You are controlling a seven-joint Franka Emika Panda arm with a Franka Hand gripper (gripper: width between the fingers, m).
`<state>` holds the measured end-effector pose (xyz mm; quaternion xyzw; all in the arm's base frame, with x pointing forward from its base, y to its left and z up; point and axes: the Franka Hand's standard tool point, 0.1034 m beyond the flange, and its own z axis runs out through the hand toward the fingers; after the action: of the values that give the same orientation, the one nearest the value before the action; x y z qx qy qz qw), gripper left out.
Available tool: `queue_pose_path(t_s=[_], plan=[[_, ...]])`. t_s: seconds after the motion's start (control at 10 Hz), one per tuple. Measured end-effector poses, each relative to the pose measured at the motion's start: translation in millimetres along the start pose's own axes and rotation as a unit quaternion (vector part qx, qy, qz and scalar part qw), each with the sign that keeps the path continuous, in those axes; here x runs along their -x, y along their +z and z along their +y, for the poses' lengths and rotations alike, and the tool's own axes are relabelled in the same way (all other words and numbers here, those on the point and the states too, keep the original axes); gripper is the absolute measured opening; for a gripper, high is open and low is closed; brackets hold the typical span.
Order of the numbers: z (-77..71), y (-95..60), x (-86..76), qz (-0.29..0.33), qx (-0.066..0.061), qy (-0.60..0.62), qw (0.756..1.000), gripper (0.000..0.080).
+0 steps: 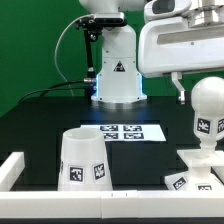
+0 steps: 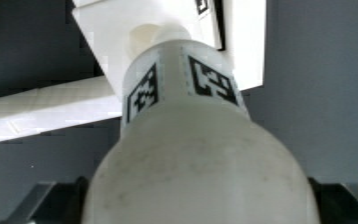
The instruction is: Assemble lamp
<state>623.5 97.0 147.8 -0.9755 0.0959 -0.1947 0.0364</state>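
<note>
The round bulb [image 1: 208,108] is held upright with its neck just over the angular white base [image 1: 196,166] at the exterior view's right front. My gripper [image 1: 204,94] comes down from above and its fingers sit against both sides of the bulb's round head, shut on it. In the wrist view the bulb [image 2: 190,130] fills the frame between the dark fingers [image 2: 51,203], its tagged neck running down toward the base [image 2: 43,112]. The cone shade [image 1: 84,159] stands alone at the exterior view's left front.
The marker board [image 1: 127,132] lies flat in the middle of the black table. The big white robot pedestal [image 1: 116,72] stands behind it. White rails [image 1: 12,168] border the table's front and left.
</note>
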Motion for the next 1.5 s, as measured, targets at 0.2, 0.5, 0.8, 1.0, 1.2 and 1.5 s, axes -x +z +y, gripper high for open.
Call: queue_pose_path(t_s=[0.2, 0.5, 0.8, 1.0, 1.2, 1.5], plan=[[1.8, 0.6, -1.7, 0.006, -0.001, -0.006, 1.000, 0.0576], [6.8, 1.5, -2.0, 0.005, -0.001, -0.006, 1.000, 0.0576], [18.6, 0.6, -10.9, 0.009, 0.002, -0.007, 1.000, 0.0576], [21.2, 2.4, -13.0, 0.013, 0.001, -0.005, 1.000, 0.0576], [16.8, 3.4, -13.8, 0.023, -0.003, -0.005, 1.000, 0.0576], [1.8, 1.1, -3.9, 0.025, -0.012, -0.002, 1.000, 0.0576]])
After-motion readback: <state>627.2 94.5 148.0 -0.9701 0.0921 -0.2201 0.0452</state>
